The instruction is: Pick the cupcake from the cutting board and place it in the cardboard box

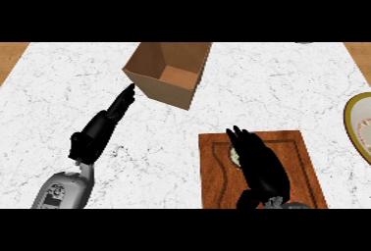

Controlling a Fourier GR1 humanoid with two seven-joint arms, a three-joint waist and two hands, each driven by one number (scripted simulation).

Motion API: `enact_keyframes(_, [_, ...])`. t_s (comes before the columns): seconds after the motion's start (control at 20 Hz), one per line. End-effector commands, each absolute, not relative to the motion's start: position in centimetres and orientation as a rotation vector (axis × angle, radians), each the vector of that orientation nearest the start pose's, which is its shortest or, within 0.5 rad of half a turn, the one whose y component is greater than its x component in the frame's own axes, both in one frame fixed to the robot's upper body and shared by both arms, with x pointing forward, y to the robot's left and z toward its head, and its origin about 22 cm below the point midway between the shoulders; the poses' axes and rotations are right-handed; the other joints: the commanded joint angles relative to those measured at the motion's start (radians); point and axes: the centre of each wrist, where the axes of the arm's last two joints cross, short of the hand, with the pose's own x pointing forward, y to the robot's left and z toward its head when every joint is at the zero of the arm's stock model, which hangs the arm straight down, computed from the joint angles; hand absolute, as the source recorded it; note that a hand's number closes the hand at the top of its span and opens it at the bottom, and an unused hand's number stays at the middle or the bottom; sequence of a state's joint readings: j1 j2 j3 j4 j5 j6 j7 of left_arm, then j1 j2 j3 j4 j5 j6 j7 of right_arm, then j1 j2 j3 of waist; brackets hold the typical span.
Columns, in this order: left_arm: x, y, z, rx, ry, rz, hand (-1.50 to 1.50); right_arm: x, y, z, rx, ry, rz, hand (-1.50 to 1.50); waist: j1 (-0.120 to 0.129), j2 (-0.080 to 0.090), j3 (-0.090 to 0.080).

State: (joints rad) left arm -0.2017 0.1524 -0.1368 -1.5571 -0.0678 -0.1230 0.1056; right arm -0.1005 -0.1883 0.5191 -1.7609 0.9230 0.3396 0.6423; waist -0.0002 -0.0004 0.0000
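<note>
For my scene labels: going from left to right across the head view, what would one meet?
Left robot hand → cardboard box → cutting board → plate at the right edge. The right robot hand and the cupcake overlap the board, so I leave them out.

plate (359, 128): cream, patterned rim, cut off by the view's edge, well right of the right hand (259, 162) | counter (58, 98): white veined marble, around the cutting board

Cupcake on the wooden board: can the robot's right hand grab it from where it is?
Probably yes. The right hand hangs right over the cupcake on the cutting board and hides most of it. Nothing else shows between them.
</note>
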Motion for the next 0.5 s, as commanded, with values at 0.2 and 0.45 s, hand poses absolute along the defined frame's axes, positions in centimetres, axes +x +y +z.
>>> enact_keyframes(0.2, [27.3, 20.5, 2.7, -0.030, -1.598, -0.437, 0.00, 22.3, -15.1, 3.9, -0.757, -1.043, 1.245, -1.50, -0.001, 0.000, 0.000])
enact_keyframes(0.45, [28.9, 22.0, 3.5, -0.031, -1.607, -0.438, 0.00, 22.0, -14.3, 0.7, -0.798, -1.011, 1.269, -1.50, -0.001, 0.000, 0.000])
